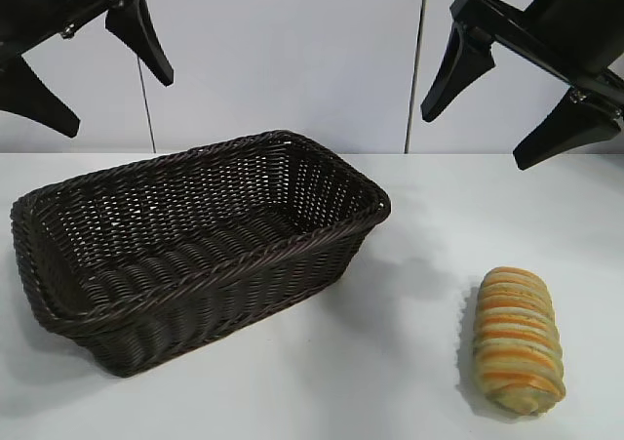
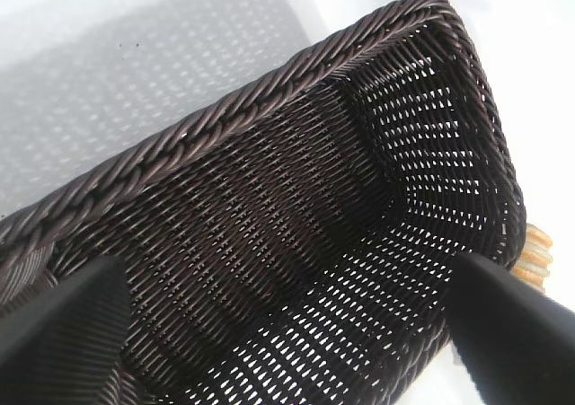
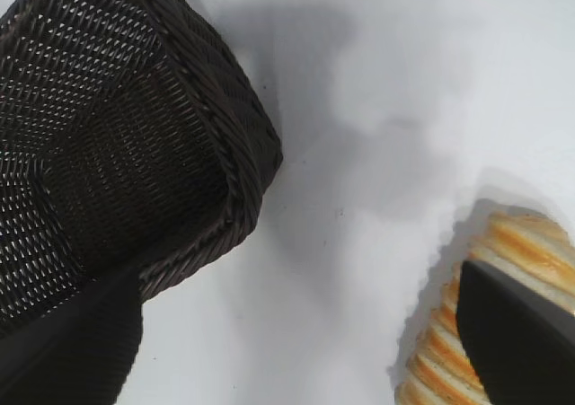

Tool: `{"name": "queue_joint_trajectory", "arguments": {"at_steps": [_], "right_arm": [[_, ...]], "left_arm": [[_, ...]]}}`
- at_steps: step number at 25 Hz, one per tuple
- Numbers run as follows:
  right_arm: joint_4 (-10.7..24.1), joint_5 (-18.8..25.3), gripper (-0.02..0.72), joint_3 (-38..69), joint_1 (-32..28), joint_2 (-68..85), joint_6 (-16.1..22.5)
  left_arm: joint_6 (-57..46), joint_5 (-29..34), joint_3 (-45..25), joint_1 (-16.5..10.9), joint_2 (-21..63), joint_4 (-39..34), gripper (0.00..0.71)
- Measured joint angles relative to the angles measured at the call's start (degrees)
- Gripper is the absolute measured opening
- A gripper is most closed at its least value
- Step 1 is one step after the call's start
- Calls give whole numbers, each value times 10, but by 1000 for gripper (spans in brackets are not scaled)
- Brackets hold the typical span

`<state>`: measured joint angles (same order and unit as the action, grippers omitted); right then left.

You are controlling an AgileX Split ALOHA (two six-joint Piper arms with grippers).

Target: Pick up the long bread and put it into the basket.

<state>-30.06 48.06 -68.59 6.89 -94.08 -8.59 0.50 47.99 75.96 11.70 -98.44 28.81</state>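
Observation:
The long bread [image 1: 518,340], a tan loaf with orange stripes, lies on the white table at the front right; it also shows at the edge of the right wrist view as the long bread [image 3: 503,279]. The basket [image 1: 322,240], dark woven wicker, stands empty at the left centre and fills the left wrist view as the basket [image 2: 269,100]. My right gripper [image 1: 483,118] hangs open high above the table, behind the bread and clear of it. High over the basket's left end my left gripper [image 1: 102,74] is open too, holding nothing.
White table [image 1: 409,362] runs between the basket and the bread. A pale wall with vertical seams stands behind. A corner of the basket [image 3: 243,180] shows in the right wrist view, apart from the bread.

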Motion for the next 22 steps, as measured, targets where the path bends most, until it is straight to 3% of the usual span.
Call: {"name": "queue_joint_trajectory", "arguments": {"at_steps": [22], "right_arm": [[1, 0, 673, 0, 0, 0, 0]], "left_arm": [[-1, -16, 0, -3, 0, 0, 687]]}}
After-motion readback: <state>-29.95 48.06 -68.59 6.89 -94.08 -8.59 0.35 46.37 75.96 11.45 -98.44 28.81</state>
